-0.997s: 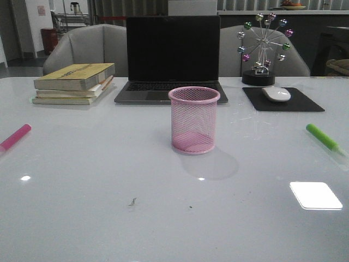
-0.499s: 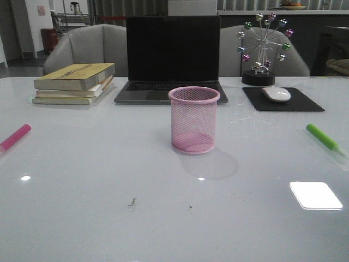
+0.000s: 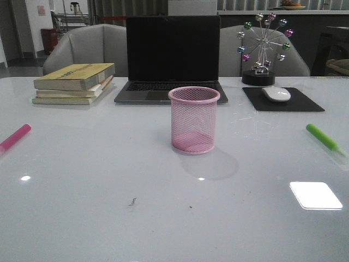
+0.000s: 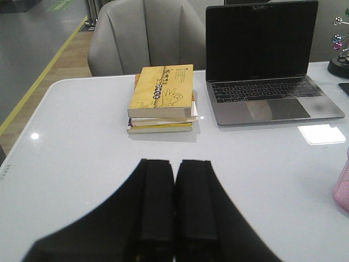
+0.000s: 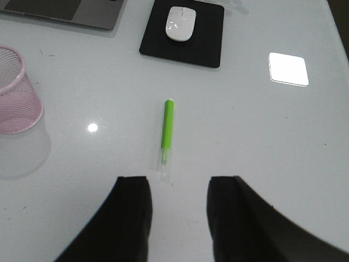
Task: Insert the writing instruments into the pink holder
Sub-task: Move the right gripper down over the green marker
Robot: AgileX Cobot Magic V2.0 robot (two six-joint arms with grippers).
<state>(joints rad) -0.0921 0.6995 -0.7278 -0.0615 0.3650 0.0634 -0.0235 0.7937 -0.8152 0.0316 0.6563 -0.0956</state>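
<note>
The pink mesh holder [image 3: 194, 119] stands upright and empty at mid-table; it also shows in the right wrist view [image 5: 15, 91], and only its edge [image 4: 342, 188] shows in the left wrist view. A green marker [image 3: 323, 137] lies flat at the right edge of the table. In the right wrist view this green marker [image 5: 167, 134] lies just beyond my right gripper [image 5: 179, 183], which is open with nothing between its fingers. A pink marker [image 3: 15, 137] lies at the left edge. My left gripper [image 4: 174, 164] is shut and empty over bare table. Neither gripper appears in the front view.
A stack of books [image 3: 75, 83] sits at the back left, a dark laptop [image 3: 172, 59] behind the holder, and a mouse [image 3: 276, 93] on a black pad [image 3: 305, 103] at the back right. A ferris-wheel ornament [image 3: 263, 50] stands behind the pad.
</note>
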